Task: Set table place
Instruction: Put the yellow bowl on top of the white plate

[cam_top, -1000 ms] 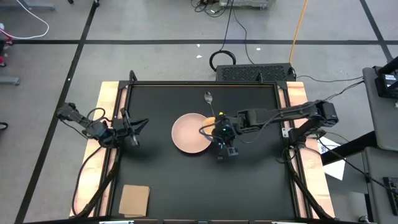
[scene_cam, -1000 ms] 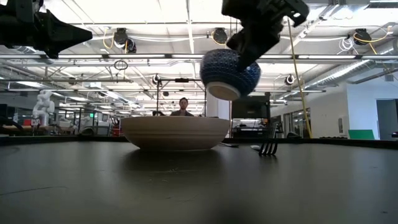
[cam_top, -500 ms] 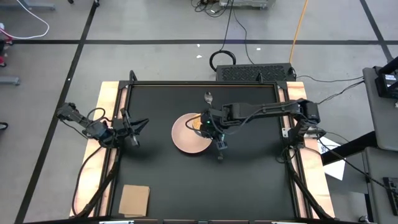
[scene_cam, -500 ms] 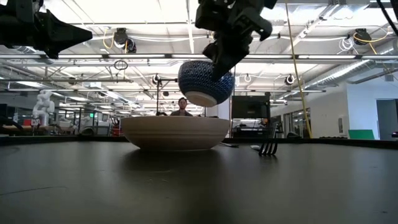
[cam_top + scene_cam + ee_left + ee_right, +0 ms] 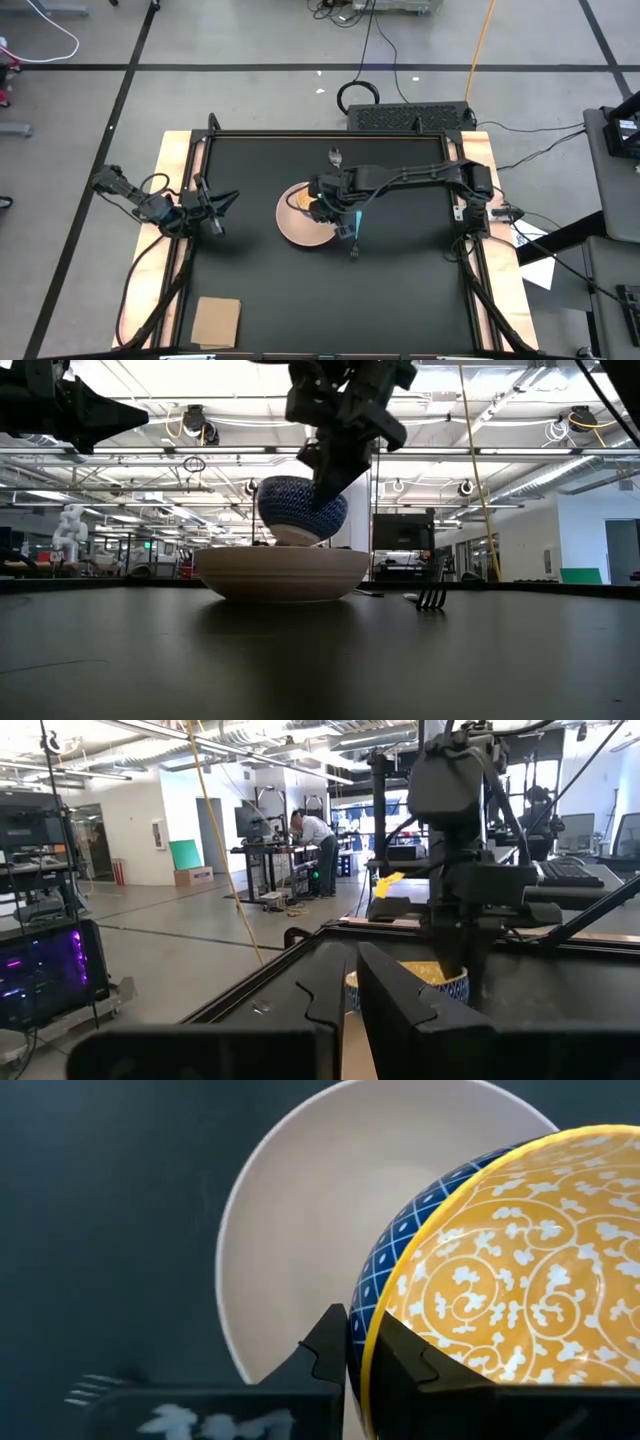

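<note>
The right gripper (image 5: 322, 203) hangs over the pinkish-tan plate (image 5: 300, 228) near the middle of the black bench (image 5: 250, 290), its fingers (image 5: 330, 1348) pinching the rim of a small bowl (image 5: 500, 1270) (yellow with a white floral pattern inside, blue lattice outside). In the low view the bowl (image 5: 300, 512) tilts just above the plate (image 5: 282, 574); whether its base touches the plate cannot be told. A silver spoon (image 5: 335, 158) lies on the bench beyond the plate, and a silver fork (image 5: 356, 232) lies just beside the plate on the right arm's side. The left gripper (image 5: 216, 208) waits near the bench's left edge, well apart from the plate, fingers pressed nearly together and holding nothing. A tan square (image 5: 216, 320) sits at the near left corner
</note>
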{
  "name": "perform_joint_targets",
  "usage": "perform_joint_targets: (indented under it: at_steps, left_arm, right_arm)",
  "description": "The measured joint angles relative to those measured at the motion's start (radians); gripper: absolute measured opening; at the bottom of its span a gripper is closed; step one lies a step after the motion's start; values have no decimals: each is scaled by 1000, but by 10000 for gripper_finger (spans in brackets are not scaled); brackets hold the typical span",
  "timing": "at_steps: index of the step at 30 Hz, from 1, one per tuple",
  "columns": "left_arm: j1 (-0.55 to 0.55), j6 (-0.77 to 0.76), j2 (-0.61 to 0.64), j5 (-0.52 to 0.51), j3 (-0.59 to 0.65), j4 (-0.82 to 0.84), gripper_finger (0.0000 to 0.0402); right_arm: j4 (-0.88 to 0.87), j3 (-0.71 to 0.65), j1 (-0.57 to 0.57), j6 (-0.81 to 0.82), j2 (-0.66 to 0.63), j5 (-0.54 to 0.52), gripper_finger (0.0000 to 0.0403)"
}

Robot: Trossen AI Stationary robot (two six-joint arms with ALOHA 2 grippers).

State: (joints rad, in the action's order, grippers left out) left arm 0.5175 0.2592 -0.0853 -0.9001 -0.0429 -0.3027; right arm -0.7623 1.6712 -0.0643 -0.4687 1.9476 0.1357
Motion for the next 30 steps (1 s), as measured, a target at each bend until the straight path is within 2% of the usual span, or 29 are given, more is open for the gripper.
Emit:
perform_joint_targets:
  at_steps: [5,30]
  left_arm:
    - [0,0,0,0,0,4,37]
    - [0,3,0,0,0,19,37]
  right_arm:
    - [-7,38,1,-28,38,0,11]
    - [36,39,38,-96,133,-2,11]
